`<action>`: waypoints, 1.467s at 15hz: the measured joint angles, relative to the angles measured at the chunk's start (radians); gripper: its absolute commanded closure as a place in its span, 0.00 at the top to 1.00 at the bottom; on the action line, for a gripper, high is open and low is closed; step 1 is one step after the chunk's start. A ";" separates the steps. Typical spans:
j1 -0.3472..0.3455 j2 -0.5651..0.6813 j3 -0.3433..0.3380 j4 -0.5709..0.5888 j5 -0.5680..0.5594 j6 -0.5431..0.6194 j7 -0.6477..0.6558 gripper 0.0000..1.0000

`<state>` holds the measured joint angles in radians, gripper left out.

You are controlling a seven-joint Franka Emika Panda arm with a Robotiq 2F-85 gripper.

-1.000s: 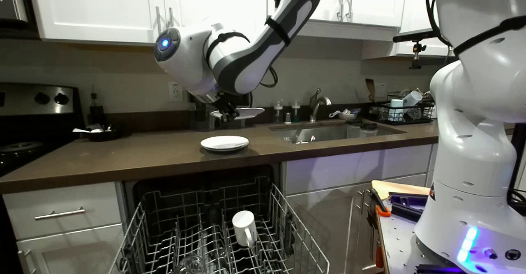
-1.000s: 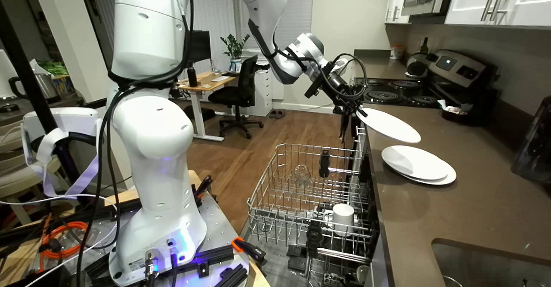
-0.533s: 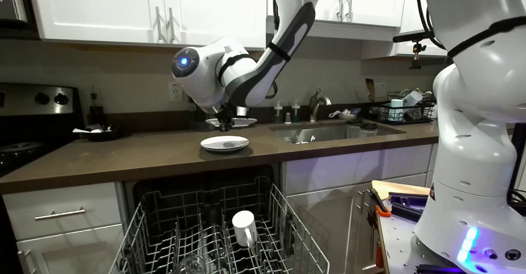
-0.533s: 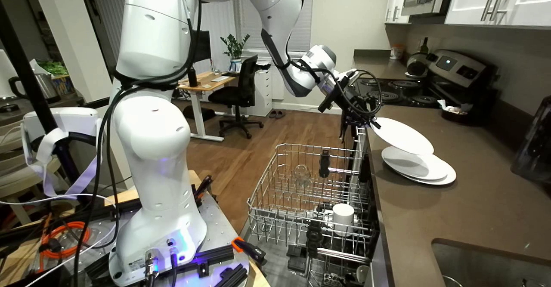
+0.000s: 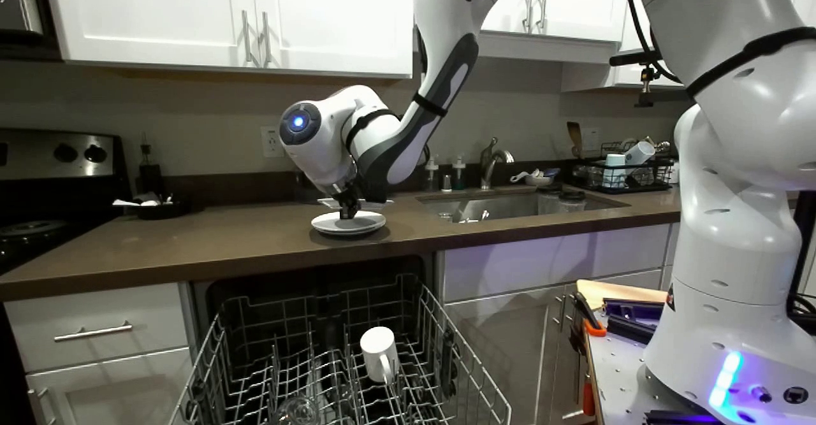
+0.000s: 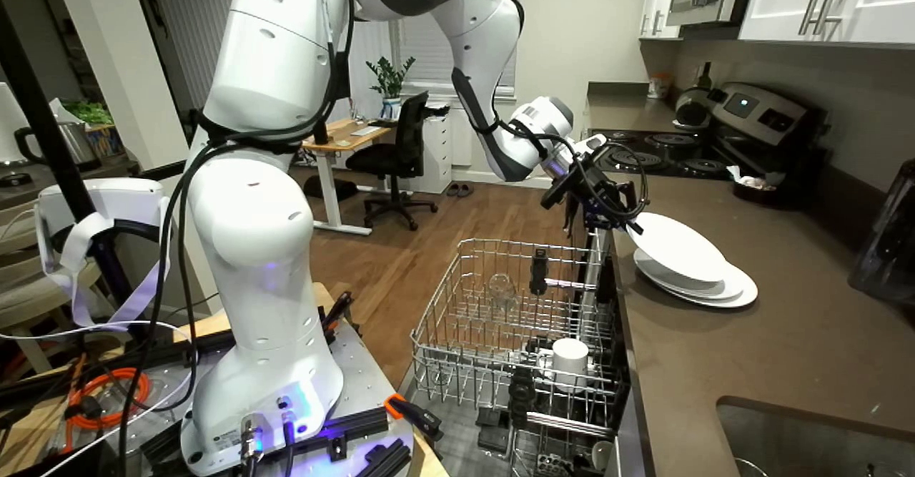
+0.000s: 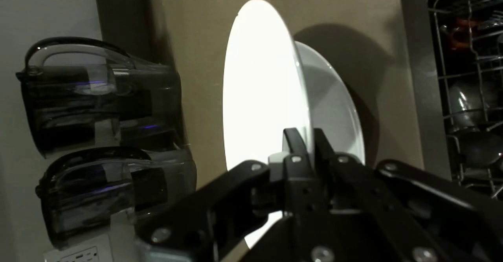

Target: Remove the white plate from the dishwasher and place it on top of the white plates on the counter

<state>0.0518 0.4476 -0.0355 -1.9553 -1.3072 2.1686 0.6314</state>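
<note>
Along the kitchen wall runs a brown counter, with a sink set in it and two see-through jugs standing near the wall, a strip of counter between them and our white plate. Below, the pulled-out dishwasher rack carries a white cup and a clear glass. Our gripper pinches the plate by its rim between both fingers; we hold it tilted over part of the stacked white plates and cannot tell whether they touch. Against half a second ago, we and our plate are lower, nearer the stack, which sits where it did, like the cup.
</note>
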 measured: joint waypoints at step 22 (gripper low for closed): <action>-0.039 0.159 -0.020 0.148 0.013 0.092 -0.012 0.75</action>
<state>0.0133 0.6070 -0.0558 -1.8073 -1.2943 2.2611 0.6196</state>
